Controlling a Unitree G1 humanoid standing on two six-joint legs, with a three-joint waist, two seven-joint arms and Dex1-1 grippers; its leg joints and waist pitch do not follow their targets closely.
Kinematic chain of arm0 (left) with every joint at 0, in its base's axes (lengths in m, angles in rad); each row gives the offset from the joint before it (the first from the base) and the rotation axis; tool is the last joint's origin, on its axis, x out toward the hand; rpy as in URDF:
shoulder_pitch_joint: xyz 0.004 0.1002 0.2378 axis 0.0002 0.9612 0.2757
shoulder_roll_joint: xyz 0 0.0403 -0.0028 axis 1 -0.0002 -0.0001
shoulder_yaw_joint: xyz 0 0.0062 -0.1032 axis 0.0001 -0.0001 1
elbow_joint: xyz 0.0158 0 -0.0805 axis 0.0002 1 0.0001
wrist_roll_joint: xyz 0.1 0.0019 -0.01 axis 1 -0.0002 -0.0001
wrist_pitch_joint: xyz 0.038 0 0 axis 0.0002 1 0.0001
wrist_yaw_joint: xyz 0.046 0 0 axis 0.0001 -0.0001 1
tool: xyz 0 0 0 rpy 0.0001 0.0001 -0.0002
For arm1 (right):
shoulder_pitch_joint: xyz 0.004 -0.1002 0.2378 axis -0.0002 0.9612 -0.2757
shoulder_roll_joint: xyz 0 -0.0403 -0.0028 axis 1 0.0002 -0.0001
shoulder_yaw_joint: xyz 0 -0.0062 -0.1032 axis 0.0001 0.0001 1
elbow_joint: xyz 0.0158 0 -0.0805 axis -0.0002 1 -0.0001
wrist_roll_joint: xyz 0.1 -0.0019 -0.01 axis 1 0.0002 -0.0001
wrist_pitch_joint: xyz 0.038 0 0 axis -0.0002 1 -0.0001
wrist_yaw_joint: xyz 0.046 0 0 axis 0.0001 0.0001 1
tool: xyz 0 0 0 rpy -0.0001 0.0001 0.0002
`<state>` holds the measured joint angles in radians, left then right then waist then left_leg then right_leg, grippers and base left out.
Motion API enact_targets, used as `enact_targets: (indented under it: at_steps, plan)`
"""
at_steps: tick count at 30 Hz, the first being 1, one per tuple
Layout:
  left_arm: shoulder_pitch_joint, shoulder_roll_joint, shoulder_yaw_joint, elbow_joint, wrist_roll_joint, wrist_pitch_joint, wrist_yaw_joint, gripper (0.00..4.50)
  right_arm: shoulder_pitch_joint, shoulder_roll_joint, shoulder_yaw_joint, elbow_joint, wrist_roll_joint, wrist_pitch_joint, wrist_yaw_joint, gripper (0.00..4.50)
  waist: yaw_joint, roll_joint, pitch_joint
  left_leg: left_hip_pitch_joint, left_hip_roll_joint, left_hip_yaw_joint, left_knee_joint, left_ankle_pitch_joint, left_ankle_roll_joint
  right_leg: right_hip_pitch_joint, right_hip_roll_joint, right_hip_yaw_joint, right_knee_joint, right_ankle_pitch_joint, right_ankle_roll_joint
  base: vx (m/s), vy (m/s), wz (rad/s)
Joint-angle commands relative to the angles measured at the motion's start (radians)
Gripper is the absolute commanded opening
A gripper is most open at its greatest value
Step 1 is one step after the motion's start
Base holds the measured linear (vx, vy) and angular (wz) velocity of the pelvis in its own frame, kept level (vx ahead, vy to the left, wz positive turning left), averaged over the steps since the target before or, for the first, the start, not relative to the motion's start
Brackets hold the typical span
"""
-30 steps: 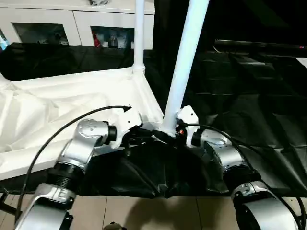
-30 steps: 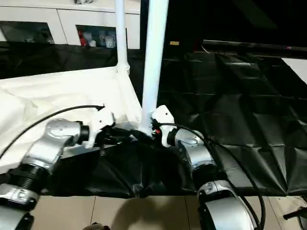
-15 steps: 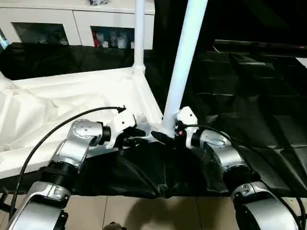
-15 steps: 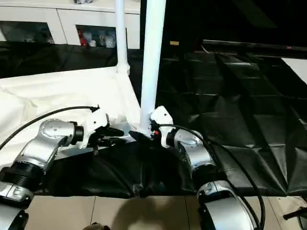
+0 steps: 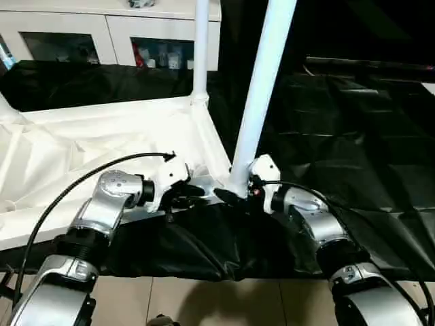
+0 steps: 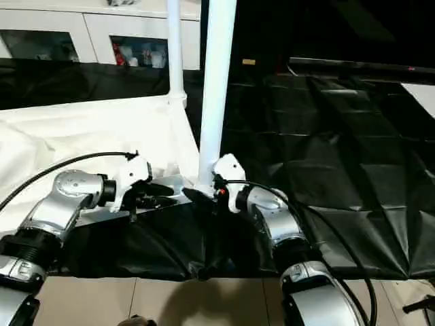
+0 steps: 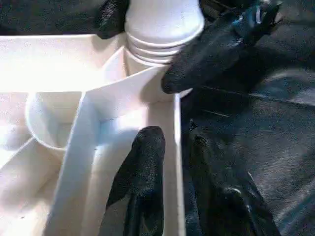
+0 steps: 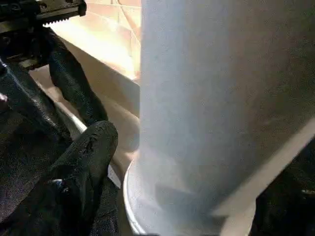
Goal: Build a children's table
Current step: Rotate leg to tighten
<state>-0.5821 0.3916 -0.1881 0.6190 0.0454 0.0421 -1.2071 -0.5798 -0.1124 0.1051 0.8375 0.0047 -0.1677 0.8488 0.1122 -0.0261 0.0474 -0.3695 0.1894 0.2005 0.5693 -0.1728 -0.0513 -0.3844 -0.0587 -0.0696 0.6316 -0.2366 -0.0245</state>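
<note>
The children's table top (image 5: 102, 149) lies upside down on black cloth, white and rimmed. Three white legs stand upright in its corner sockets: a far leg (image 5: 200, 47), a near leg (image 5: 262, 88) and one at the left edge of my view. My right gripper (image 5: 234, 195) is half open around the flared base of the near leg (image 7: 162, 24), one black finger (image 8: 83, 162) beside it. My left gripper (image 7: 172, 140) straddles the near rim (image 7: 174, 123) just beside that corner, with one finger (image 7: 142, 162) inside the rim wall and the other outside.
A white cabinet with glass doors (image 5: 81, 34) stands behind. Crinkled black cloth (image 5: 353, 136) covers the surface to the right. The surface's front edge and tiled floor (image 5: 204, 299) lie just below my forearms. Black cables loop over both wrists.
My left gripper has drawn a little leftward along the near rim, away from the leg's corner. The right gripper and the near leg have stayed in place.
</note>
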Motion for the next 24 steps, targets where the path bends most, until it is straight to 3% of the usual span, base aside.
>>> enact_targets:
  at_steps: [1, 10, 11, 14, 15, 18, 20, 22, 24]
  plan:
    - [-0.002, 0.006, -0.027, 0.01, -0.001, 0.009, -0.028, 0.66, 0.026, -0.001, 0.02, -0.002, -0.01, -0.002, 0.004, 3.91, 0.007, 0.02, -0.065, 0.017, 0.059, -0.029, -0.049, -0.123, 0.048, 0.049, -0.098, 0.056, -0.056, 0.129, -0.259, 0.0, 0.0, 0.0]
    - [0.016, 0.014, -0.038, 0.009, -0.004, 0.008, -0.043, 0.04, 0.027, -0.02, 0.023, -0.009, -0.011, 0.001, 0.009, 3.91, 0.006, 0.013, -0.064, 0.017, 0.059, -0.028, -0.05, -0.124, 0.049, 0.049, -0.099, 0.057, -0.058, 0.1, -0.255, 0.0, 0.0, 0.0]
    - [0.017, 0.015, -0.039, 0.008, -0.008, 0.011, -0.049, 0.04, 0.026, -0.02, 0.023, -0.01, -0.011, 0.002, 0.009, 3.91, 0.005, 0.008, -0.063, 0.017, 0.059, -0.027, -0.05, -0.123, 0.051, 0.05, -0.099, 0.057, -0.059, 0.095, -0.253, 0.0, 0.0, 0.0]
    - [0.027, 0.024, -0.045, 0.001, -0.009, 0.009, -0.061, 0.01, 0.021, -0.02, 0.026, -0.012, -0.01, 0.014, 0.016, 4.08, 0.006, 0.01, -0.063, 0.016, 0.059, -0.027, -0.05, -0.122, 0.052, 0.049, -0.1, 0.057, -0.06, 0.078, -0.249, 0.0, 0.0, 0.0]
    - [0.036, 0.031, -0.051, -0.011, -0.01, 0.011, -0.077, 0.0, 0.016, -0.018, 0.022, -0.014, 0.002, 0.033, 0.032, 4.18, 0.006, 0.005, -0.062, 0.016, 0.059, -0.028, -0.05, -0.117, 0.056, 0.05, -0.1, 0.057, -0.058, 0.073, -0.247, 0.0, 0.0, 0.0]
    - [0.068, 0.052, -0.079, -0.05, -0.001, 0.008, -0.105, 0.0, 0.003, -0.03, 0.036, -0.018, 0.001, 0.037, 0.075, 4.39, 0.005, 0.005, -0.062, 0.014, 0.06, -0.027, -0.049, -0.112, 0.065, 0.049, -0.1, 0.057, -0.059, 0.074, -0.245, 0.0, 0.0, 0.0]
    - [0.074, 0.056, -0.087, -0.059, 0.004, 0.009, -0.106, 0.0, 0.0, -0.037, 0.041, -0.015, -0.006, 0.031, 0.08, 4.39, 0.005, 0.007, -0.06, 0.016, 0.06, -0.026, -0.05, -0.12, 0.063, 0.045, -0.098, 0.057, -0.061, 0.059, -0.244, 0.0, 0.0, 0.0]
    - [0.084, 0.059, -0.091, -0.086, 0.0, 0.021, -0.106, 0.0, -0.009, -0.056, 0.052, -0.009, -0.022, 0.016, 0.086, 4.39, 0.005, -0.002, -0.058, 0.017, 0.06, -0.026, -0.053, -0.138, 0.052, 0.046, -0.101, 0.057, -0.066, 0.006, -0.237, 0.0, 0.0, 0.0]
    - [0.094, 0.062, -0.091, -0.124, -0.008, 0.041, -0.106, 0.0, -0.019, -0.085, 0.064, -0.016, -0.023, 0.016, 0.137, 4.39, 0.005, -0.001, -0.058, 0.017, 0.062, -0.027, -0.053, -0.143, 0.046, 0.046, -0.102, 0.057, -0.066, -0.014, -0.233, 0.0, 0.0, 0.0]
